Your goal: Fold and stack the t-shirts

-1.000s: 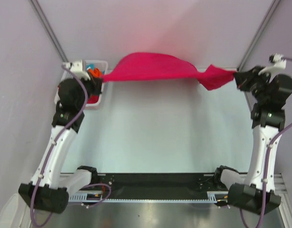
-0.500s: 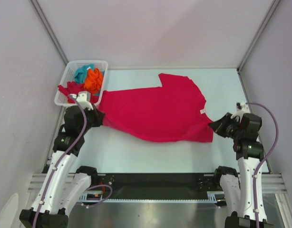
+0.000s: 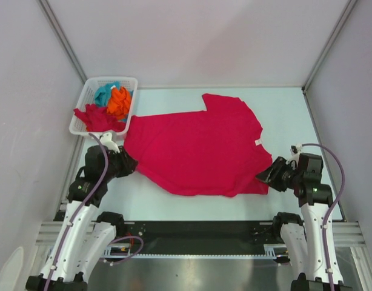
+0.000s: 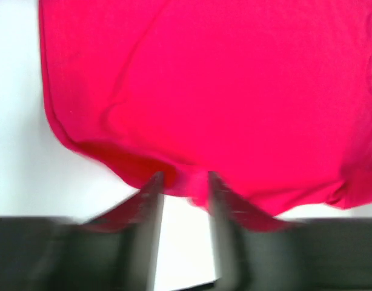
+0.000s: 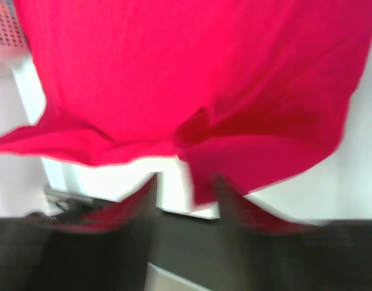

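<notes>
Crimson t-shirt (image 3: 198, 148) is lying spread out across the middle of the table (image 3: 156, 203), mostly flat, with light wrinkles running through it. One sleeve (image 3: 221, 103) is pointing toward the far side. The near edge is curling up slightly at both ends, where the arms are.

Small white label (image 3: 257, 142) is showing on the cloth toward the right side. It's too small to read, and no other writing is showing.

Left gripper (image 4: 183, 177) is hovering at the shirt's near-left corner. Its fingers (image 4: 148, 212) are standing apart, bare table is showing between them and the hem is just reaching the tips. View is blurred, but it isn't pinching.

Right gripper (image 5: 186, 179) is at the near-right corner. Its fingers (image 5: 228, 206) are also spread, with a flap of cloth lying loose in the gap, also blurred.

White lattice basket (image 3: 89, 91) is sitting at the far-left corner, holding a teal shirt (image 3: 104, 94) and an orange shirt (image 3: 119, 102), both bunched up. A second red shirt (image 3: 98, 118) is draping over its near rim.
</notes>
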Available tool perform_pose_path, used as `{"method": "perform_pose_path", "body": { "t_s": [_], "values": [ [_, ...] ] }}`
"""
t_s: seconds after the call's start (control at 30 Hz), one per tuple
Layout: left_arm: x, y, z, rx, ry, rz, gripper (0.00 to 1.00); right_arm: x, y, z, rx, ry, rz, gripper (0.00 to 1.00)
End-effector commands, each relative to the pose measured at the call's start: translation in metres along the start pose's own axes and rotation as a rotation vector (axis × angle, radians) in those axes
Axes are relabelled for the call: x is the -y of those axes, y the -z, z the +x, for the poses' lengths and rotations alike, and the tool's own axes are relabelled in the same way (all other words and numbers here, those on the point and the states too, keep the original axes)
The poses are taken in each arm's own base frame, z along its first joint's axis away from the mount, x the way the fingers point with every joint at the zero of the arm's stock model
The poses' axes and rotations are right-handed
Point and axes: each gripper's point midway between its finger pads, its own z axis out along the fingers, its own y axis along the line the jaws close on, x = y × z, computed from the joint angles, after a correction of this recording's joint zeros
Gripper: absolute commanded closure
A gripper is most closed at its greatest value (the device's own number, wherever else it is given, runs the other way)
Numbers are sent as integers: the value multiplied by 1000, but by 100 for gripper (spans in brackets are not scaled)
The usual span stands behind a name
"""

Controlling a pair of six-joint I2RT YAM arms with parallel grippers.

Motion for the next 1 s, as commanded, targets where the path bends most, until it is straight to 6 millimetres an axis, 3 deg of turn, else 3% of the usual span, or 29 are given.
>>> {"method": "perform_pose_path", "body": {
  "t_s": [0.0,0.03,0.07,0.1,0.13,0.2,0.27,0.37,0.5,0.53,0.6,0.63,0.7,0.73,0.8,0.83,0.87,0.93,0.97],
  "values": [
    [17,30,-23,32,21,27,26,-15,20,8,-56,14,-10,26],
    [15,38,-22,21,27,0,2,-17,24,5,-47,25,0,20],
    [17,47,-29,38,22,-2,0,-17,29,6,-64,38,14,12],
    [23,62,-47,88,14,2,0,-31,42,-7,-24,72,1,0],
    [19,70,-53,99,17,-35,0,-34,47,-12,-12,84,8,0],
    [30,78,-73,132,18,-15,0,-47,57,-29,11,97,16,0],
    [43,67,-86,134,28,29,0,-52,56,-41,20,97,18,0],
    [50,35,-102,162,71,60,0,-55,36,-69,72,94,27,0],
    [49,-18,-119,225,156,65,2,-58,-12,-100,160,108,56,0],
    [43,-38,-115,199,185,35,3,-58,-35,-112,168,117,57,0],
    [37,-57,-123,225,200,-12,6,-56,-64,-119,159,136,109,0],
    [32,-75,-116,192,203,-50,7,-47,-95,-122,119,135,148,1],
    [24,-92,-119,208,199,-103,7,-57,-117,-134,112,154,148,2],
    [18,-107,-111,175,198,-133,7,-55,-145,-133,81,163,157,2],
    [10,-124,-105,164,201,-171,7,-62,-167,-143,91,170,138,2],
    [4,-139,-93,123,203,-194,8,-67,-178,-149,105,172,117,2],
    [1,-146,-85,101,205,-202,8,-59,-197,-144,71,155,130,2],
    [-2,-166,-69,48,201,-201,8,-66,-211,-153,88,150,99,2],
    [-4,-172,-63,32,200,-201,8,-56,-225,-147,62,129,117,2]
  ]
}}
